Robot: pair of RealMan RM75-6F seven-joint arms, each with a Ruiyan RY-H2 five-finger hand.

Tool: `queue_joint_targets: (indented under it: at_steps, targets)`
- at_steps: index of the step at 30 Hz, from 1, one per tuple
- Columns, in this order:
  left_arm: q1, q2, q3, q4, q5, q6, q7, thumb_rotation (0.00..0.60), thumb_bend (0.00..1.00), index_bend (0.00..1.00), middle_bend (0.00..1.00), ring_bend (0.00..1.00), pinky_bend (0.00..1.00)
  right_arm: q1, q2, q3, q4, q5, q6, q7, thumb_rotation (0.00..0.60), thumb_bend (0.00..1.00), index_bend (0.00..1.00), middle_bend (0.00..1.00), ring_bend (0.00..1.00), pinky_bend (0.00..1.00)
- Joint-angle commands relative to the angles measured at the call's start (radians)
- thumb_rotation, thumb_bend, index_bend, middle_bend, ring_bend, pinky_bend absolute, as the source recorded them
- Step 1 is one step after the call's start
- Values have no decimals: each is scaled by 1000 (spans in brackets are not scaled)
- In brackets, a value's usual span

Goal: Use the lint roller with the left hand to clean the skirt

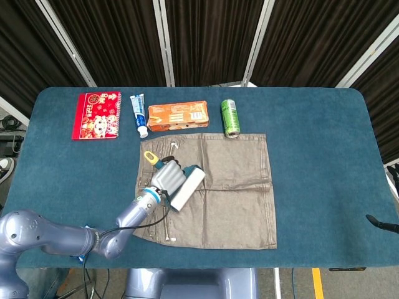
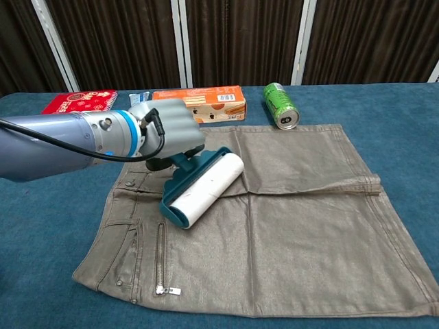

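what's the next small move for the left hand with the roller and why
Probably roll the white-and-teal lint roller further across the grey-brown skirt toward its left side. The left hand holds it near the left zipper edge, leaving some fabric to the left.

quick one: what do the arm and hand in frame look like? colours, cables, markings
Only the left arm shows: smooth, rounded, glossy blue-grey shell. A bright blue ring and a silver collar sit at the wrist, and a black cable loops along the forearm into the hand's back. The left hand is a boxy pale grey casing. No lettering is legible. The right arm is unseen.
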Motion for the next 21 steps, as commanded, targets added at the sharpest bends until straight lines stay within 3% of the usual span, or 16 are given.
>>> queue_joint_targets:
  at_steps: [1, 11, 21]
  targets:
    - [15, 28, 16, 4, 4, 2, -16, 600, 773, 583, 437, 382, 466, 0, 0, -1, -2, -1, 0, -4, 600, 0, 0, 0, 0, 0]
    - [58, 73, 53, 39, 25, -9, -67, 600, 774, 583, 437, 382, 466, 2, -4, -3, -6, -5, 0, -23, 600, 0, 0, 0, 0, 0]
    - [33, 26, 16, 3, 62, 2, -40, 600, 776, 583, 437, 381, 466, 3, -2, 0, -3, -4, -2, -7, 600, 0, 0, 0, 0, 0]
